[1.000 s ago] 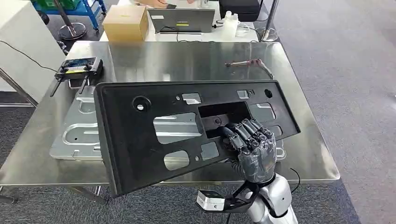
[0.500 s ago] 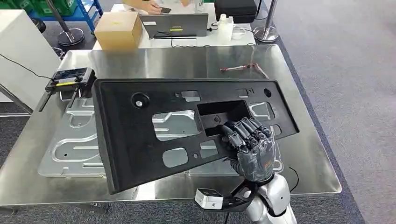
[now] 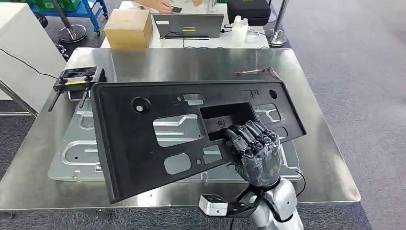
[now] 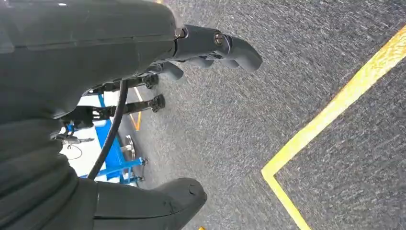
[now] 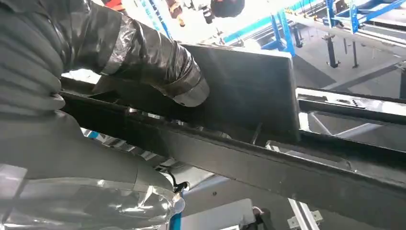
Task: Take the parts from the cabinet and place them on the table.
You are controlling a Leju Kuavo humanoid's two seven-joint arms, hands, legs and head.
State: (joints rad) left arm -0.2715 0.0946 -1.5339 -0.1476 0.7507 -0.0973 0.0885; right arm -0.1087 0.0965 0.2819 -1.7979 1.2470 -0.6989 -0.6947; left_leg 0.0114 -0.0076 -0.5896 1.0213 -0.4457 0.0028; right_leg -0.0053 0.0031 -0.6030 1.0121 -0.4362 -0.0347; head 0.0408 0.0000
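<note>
— Over the near edge of the tabletop, what are you holding?

— Your right robot hand has its fingers curled through the rectangular opening of the black panel and grips it there. The panel hangs tilted above the tabletop, its left end low near the near left corner, over a silver stamped sheet lying flat.

— And your left robot hand?

— It hangs over the carpet, holding nothing, fingers loosely apart.

— Which step is this?

— The placing, I judge: the part is at the tabletop but not set down. Next you need to level it, lower it, then slip the fingers out of the opening.
</note>
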